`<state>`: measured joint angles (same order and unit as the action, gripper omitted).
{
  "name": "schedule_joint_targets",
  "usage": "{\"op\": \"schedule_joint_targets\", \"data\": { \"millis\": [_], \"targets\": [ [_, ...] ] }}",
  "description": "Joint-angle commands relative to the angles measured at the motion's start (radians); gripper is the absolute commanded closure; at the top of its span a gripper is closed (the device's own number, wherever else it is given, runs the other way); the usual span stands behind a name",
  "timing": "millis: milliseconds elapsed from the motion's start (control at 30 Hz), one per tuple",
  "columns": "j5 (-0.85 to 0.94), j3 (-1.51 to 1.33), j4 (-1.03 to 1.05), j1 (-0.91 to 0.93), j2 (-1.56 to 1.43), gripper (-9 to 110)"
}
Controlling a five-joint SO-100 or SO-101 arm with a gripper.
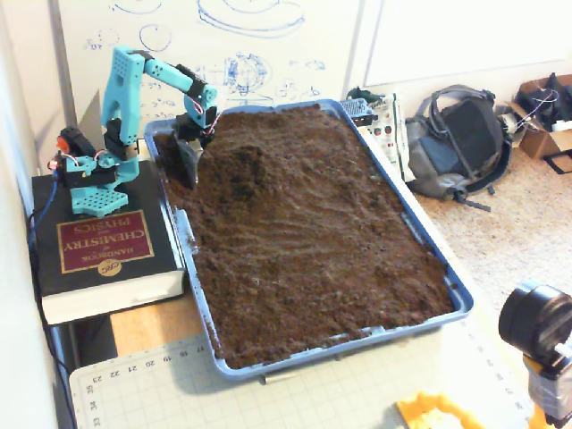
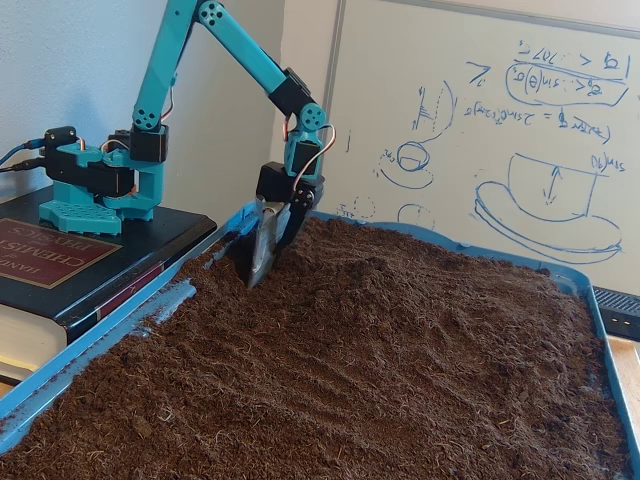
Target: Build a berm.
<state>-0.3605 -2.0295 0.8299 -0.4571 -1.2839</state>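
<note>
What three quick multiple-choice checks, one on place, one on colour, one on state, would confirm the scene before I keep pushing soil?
1. Where is the berm in the tray?
A. Far corner near the arm
B. Near edge
C. Centre

2. What colour is the arm?
A. Orange
B. Teal
C. White

3. Where is the gripper?
A. High above the soil
B. Tip in the soil by the tray wall
C. Resting on the book

Answers: 1 A, the mound rises beside the arm; 2 B, teal links in both fixed views; 3 B, the scoop tip meets the soil.
</note>
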Motion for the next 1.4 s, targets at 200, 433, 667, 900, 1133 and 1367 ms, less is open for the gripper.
{"op": "schedule_joint_targets", "data": {
  "millis": [200,433,667,900,1133,1367],
  "targets": [
    [-0.012,0.216,-0.149,0.055,0.095,101],
    [-0.012,0.282,-0.149,0.071,0.094,101],
    [-0.014,0.304,-0.147,0.083,0.009,101],
    [-0.012,0.299,-0.146,0.094,-0.063,101],
    [-0.003,0.299,-0.146,0.123,-0.115,101],
    [-0.011,0.299,-0.146,0.124,-0.178,101]
  ]
}}
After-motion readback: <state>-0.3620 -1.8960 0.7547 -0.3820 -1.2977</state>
